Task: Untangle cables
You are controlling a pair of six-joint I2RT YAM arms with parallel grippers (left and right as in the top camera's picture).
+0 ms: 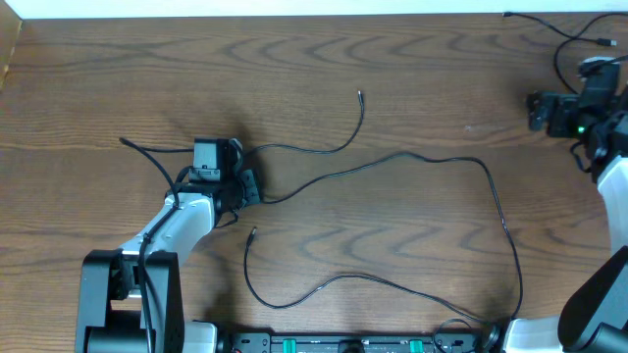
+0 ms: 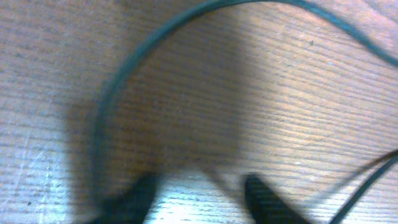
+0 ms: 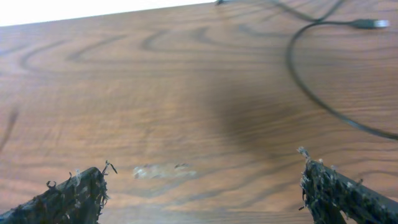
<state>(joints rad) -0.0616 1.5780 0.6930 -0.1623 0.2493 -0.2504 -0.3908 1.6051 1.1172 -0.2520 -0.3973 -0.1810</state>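
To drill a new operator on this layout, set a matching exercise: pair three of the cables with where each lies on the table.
Things:
1. long black cable
2. short black cable
3. plug-ended cable

Places:
A. far right corner
B. starts left of centre, free end pointing to the far side
C. sweeps across the middle, then back along the near edge

Pairs: 1-C, 2-B, 3-A
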